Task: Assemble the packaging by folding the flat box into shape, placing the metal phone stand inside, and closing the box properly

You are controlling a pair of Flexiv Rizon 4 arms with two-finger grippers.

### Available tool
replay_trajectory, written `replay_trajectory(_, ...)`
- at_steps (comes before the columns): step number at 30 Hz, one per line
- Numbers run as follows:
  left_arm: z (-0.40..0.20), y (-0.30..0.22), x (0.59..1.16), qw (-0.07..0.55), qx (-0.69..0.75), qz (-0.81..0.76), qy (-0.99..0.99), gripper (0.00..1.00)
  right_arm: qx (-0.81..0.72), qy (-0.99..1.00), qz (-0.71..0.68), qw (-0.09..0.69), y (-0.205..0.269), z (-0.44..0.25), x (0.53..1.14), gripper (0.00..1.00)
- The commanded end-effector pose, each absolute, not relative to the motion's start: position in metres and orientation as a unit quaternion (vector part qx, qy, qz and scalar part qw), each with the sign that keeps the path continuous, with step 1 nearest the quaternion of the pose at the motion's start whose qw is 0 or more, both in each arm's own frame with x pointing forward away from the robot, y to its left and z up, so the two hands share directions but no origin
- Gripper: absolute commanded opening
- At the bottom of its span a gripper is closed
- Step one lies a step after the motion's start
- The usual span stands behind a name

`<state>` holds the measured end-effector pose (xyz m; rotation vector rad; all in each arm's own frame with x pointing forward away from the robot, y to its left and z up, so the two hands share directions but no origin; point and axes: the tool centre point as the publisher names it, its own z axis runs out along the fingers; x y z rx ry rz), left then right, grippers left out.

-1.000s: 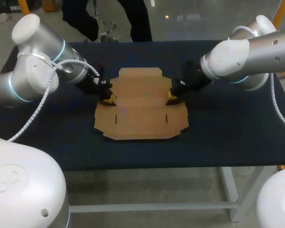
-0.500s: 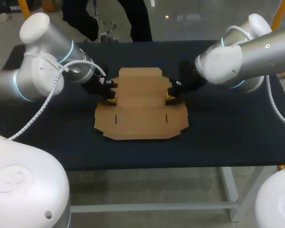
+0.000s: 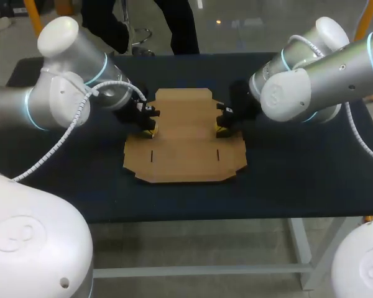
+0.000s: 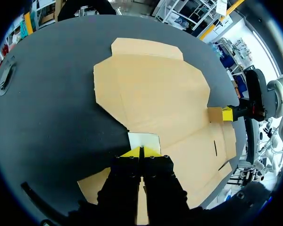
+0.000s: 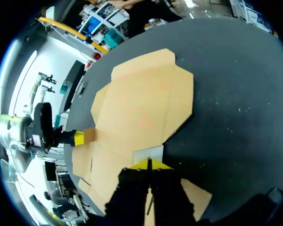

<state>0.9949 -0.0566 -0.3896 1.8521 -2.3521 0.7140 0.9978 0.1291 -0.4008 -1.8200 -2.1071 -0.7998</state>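
The flat box (image 3: 185, 139) lies spread open in the middle of the surface (image 3: 286, 167), a single sheet of brown cardboard with creases, slits and cut corners. The left tool (image 3: 148, 128) sits at the box's left edge and the right tool (image 3: 222, 129) at its right edge, opposite one another across the sheet. Each is pinched narrow. In the left wrist view the yellow tips meet on the left flap (image 4: 144, 140), a small tab lifted off the sheet. In the right wrist view the tips close the same way on the right flap (image 5: 148, 154). A metal object, likely the phone stand, lies to the left of the box.

The cardboard is probably light and thin, stiff across its panels but ready to bend along the scored lines. Away from those lines it would likely kink or tear. It has little weight to hold it down, so a pull from one side alone could slide the whole sheet. The small flaps, taken near their fold lines, look like the right hold. They are best gripped on both sides of the box at once, with gentle force so the tabs do not crush or rip.
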Motion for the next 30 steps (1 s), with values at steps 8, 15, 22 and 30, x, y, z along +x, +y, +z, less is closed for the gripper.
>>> replay_trajectory(8, -0.388, -0.063, 0.995, 0.021, 0.603, 0.223, -0.766, 0.00, -0.629, -0.725, -0.262, 0.102, 0.138, -0.401, 0.998, 0.00)
replay_trajectory(15, -0.389, -0.066, 0.996, 0.018, 0.602, 0.221, -0.767, 0.00, -0.633, -0.726, -0.253, 0.090, 0.142, -0.403, 0.999, 0.00)
replay_trajectory(22, -0.392, -0.069, 0.997, 0.013, 0.604, 0.218, -0.767, 0.00, -0.639, -0.725, -0.244, 0.079, 0.144, -0.407, 1.001, 0.00)
replay_trajectory(30, -0.394, -0.073, 0.999, 0.008, 0.605, 0.216, -0.766, 0.00, -0.646, -0.725, -0.230, 0.068, 0.147, -0.412, 1.004, 0.00)
